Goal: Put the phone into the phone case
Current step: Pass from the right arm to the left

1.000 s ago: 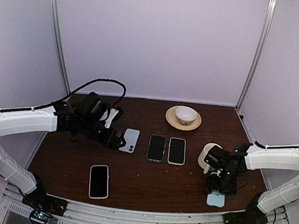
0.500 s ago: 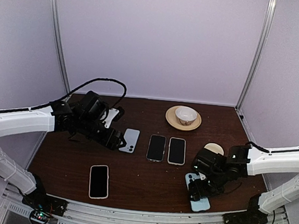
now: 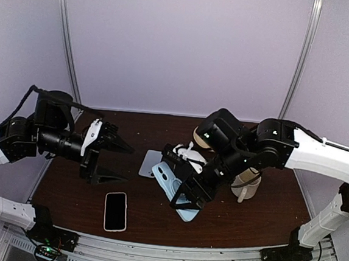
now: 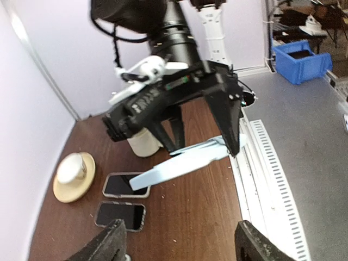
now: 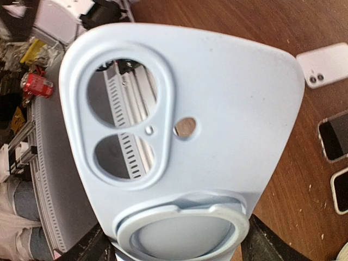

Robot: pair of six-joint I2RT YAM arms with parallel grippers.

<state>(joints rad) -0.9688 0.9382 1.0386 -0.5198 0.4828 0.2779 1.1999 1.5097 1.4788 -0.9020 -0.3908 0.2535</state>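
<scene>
My right gripper (image 3: 194, 196) is shut on a light blue phone case (image 3: 173, 185) and holds it tilted above the table's middle. In the right wrist view the case (image 5: 217, 109) fills the frame, back side up, with its camera cutout and ring. In the left wrist view the case (image 4: 182, 165) hangs from the right gripper (image 4: 220, 144). A black-screened phone (image 3: 115, 211) lies at the front left. A white phone (image 3: 148, 163) lies face down by the case. Two more phones (image 4: 125, 185) (image 4: 120, 213) lie face up. My left gripper (image 3: 120, 160) is open, empty and raised at the left.
A bowl on a tan plate (image 4: 73, 174) stands at the back, mostly hidden behind the right arm in the top view. A white cup (image 3: 246, 185) stands right of the right gripper. The table's metal front rail (image 4: 261, 174) runs along the near edge.
My right arm swung from the front right to the middle, lifting the blue case off the table. My left arm drew back left from the white phone and rose, jaws open.
</scene>
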